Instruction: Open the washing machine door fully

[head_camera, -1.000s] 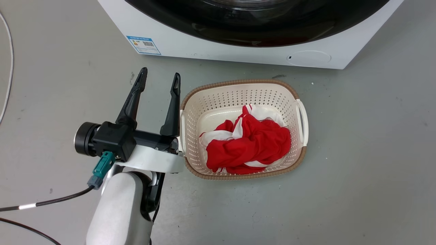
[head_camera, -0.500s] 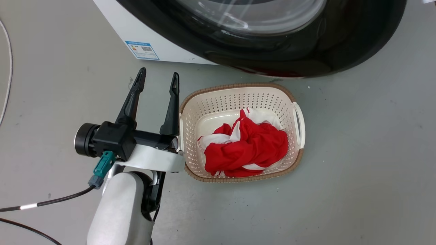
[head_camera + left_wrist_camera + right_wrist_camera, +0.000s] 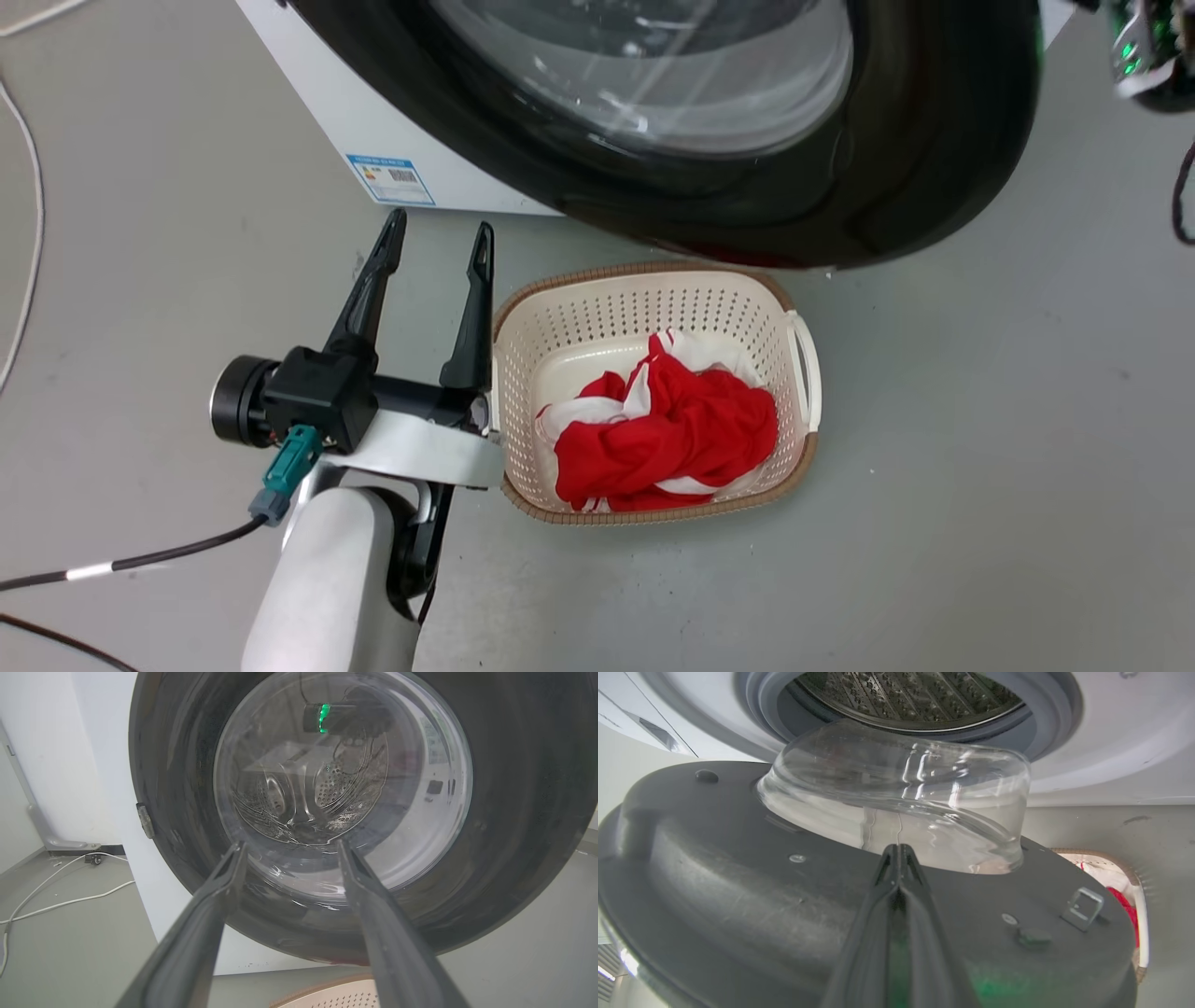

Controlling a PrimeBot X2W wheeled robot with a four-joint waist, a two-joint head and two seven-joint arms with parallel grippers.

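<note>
The door stands partly open, swung out from the washer, and in the head view its lower edge hangs over the far rim of the basket. The left wrist view faces the door's glossy black outer side, with the steel drum showing through the clear window. The right wrist view faces its grey inner side, where the glass bowl bulges toward the drum opening and its grey gasket. A metal latch loop sits near the door's edge.

The left gripper hangs above the floor just left of the basket, its fingers spread wide and holding nothing. It points at the door's lower half, clear of it.

The right gripper has its fingers pressed together with nothing between them. Its tip is at the foot of the glass bowl on the door's inner side; whether it touches cannot be told.

The basket holds a crumpled red and white cloth. A blue label is on the washer's front, low at its left corner. A white cable lies on the floor at the left.
</note>
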